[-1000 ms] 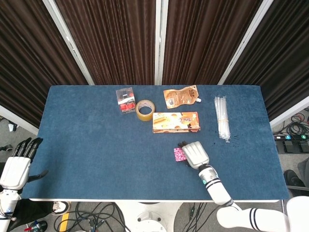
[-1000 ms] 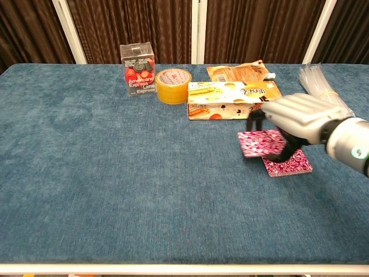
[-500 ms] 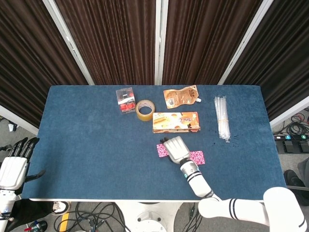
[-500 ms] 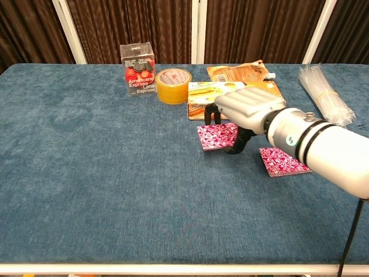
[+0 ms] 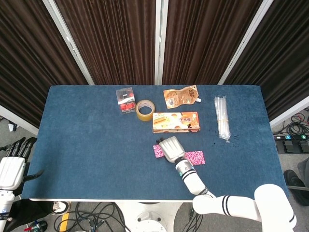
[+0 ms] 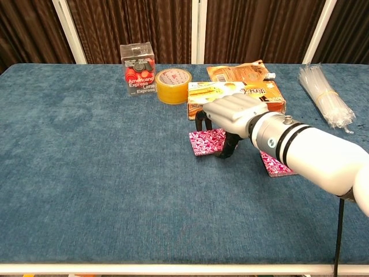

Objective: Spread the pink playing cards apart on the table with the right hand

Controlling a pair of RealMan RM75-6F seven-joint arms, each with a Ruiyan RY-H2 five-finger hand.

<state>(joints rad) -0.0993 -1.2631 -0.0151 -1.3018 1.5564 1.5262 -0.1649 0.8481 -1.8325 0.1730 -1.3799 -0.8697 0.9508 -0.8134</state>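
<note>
Two batches of pink patterned playing cards lie apart on the blue table [image 5: 87, 135]. One batch [image 6: 206, 142] [image 5: 157, 151] is held between the thumb and fingers of my right hand [image 6: 230, 115] [image 5: 170, 149]. The other batch [image 6: 275, 164] [image 5: 195, 157] lies to the right, partly behind my forearm in the chest view. My left hand [image 5: 12, 164] hangs off the table's left front corner with its fingers apart, holding nothing.
Behind the cards lie an orange snack box [image 6: 236, 98] [image 5: 175, 122], a yellow tape roll [image 6: 173, 85], a clear box with red items [image 6: 139, 69], an orange pouch [image 6: 239, 71] and a bundle of clear straws [image 6: 323, 95].
My right hand has carried one batch of cards leftward, widening the gap to the batch left behind. My left hand has barely shifted.
</note>
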